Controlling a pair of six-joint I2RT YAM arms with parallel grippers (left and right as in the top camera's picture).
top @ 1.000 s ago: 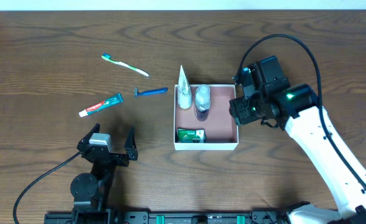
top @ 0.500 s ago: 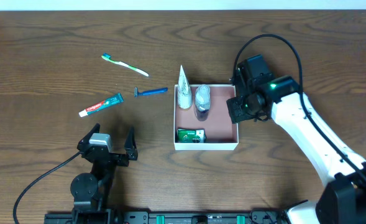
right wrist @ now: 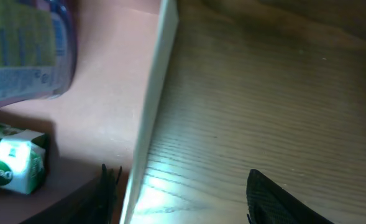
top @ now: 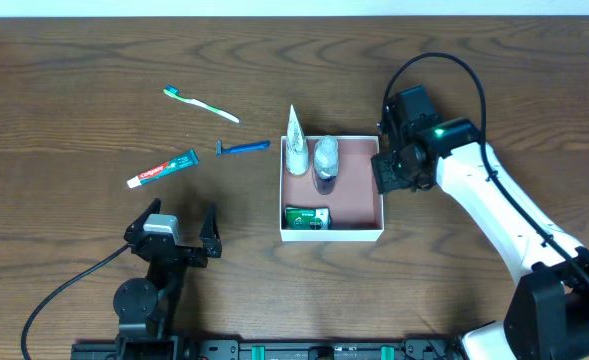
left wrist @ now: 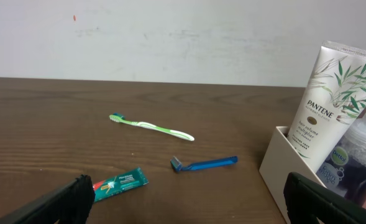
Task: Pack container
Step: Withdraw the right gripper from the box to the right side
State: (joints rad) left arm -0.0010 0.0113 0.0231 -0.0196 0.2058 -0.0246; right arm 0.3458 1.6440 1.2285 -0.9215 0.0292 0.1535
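Roughly at the centre of the desk (top: 74,60), the container (top: 332,236) was found, its three-o'clock wall straddled by the right gripper (right wrist: 184,199), jaws parted and empty, as shown by the right wrist view. If that wall were caught, the container could be dragged or tipped. The left gripper (top: 174,228) was parked at seven o'clock, jaws open and empty. Left unpacked toward ten o'clock were the toothbrush (top: 202,103), razor (top: 244,148) and toothpaste (top: 162,170).

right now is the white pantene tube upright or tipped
Upright: the white Pantene tube stands crimped end up in the shallow white-walled container, above its rim.
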